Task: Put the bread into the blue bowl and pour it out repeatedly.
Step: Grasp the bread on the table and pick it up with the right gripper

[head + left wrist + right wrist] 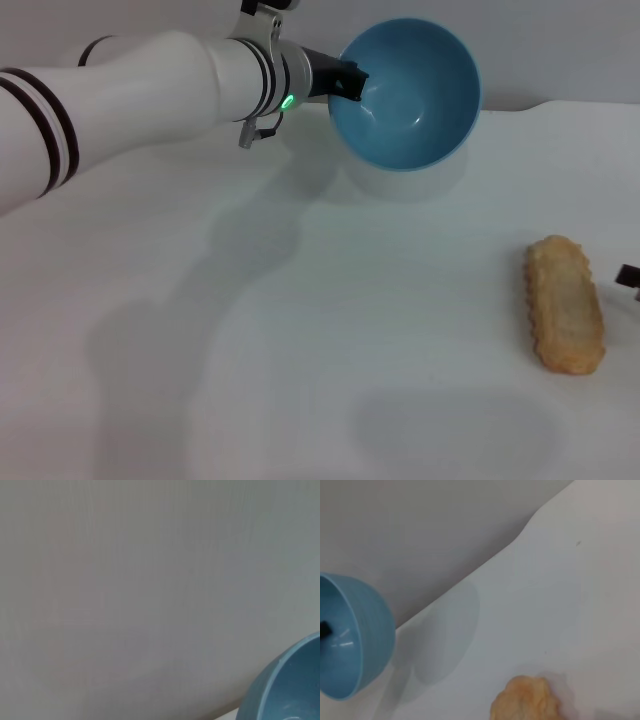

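the left gripper is closed on the rim of the round, glossy light-blue bowl, which is held lifted and tipped on its side, its empty mouth turned toward the camera. the elongated, ridged tan-yellow toy bread is seen lying on the white table, well apart from the bowl. beside the bread, only a dark tip of the right gripper is visible; its opening cannot be told.

blue bowl tipped, empty | bread underside-up on table
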You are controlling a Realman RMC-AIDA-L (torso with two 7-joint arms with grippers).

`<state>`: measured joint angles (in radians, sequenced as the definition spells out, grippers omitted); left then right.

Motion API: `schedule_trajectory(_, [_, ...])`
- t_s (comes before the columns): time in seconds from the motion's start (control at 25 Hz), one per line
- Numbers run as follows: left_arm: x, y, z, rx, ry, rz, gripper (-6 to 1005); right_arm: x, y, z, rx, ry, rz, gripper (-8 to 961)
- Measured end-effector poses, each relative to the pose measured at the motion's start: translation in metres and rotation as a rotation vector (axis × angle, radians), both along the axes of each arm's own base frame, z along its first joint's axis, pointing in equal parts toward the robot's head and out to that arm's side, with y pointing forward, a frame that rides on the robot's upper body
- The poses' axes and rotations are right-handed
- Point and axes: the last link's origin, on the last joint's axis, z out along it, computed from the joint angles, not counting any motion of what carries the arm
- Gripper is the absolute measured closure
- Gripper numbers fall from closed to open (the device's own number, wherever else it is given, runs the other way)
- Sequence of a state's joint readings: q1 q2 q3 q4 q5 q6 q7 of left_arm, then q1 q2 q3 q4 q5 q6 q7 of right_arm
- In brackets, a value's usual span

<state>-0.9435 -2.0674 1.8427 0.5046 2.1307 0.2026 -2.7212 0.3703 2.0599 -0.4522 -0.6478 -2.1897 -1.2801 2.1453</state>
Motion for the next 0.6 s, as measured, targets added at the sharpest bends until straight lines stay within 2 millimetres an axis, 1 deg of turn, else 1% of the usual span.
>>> schedule_trajectory(0.12, [0.000,0.000,0.000,0.000,-0.001,0.000,1000,0.000,0.003,-0.012,-0.011,0.003,-0.007,397])
schedule_trajectory(0.36, [0.000,0.000,0.000,0.000,-0.003,0.001,1000,0.000,0.006,-0.018,-0.010,0.006,-0.023,404])
schedule_trajectory(0.52, [0.000,0.000,0.000,0.005,-0.004,-0.001,1001,0.001,0.009,-0.024,0.000,-0.009,-0.037,409])
schedule_trajectory(0.6, [0.000,0.000,0.000,0.007,-0.005,-0.002,1001,-0.002,0.013,-0.029,-0.006,-0.009,-0.029,411])
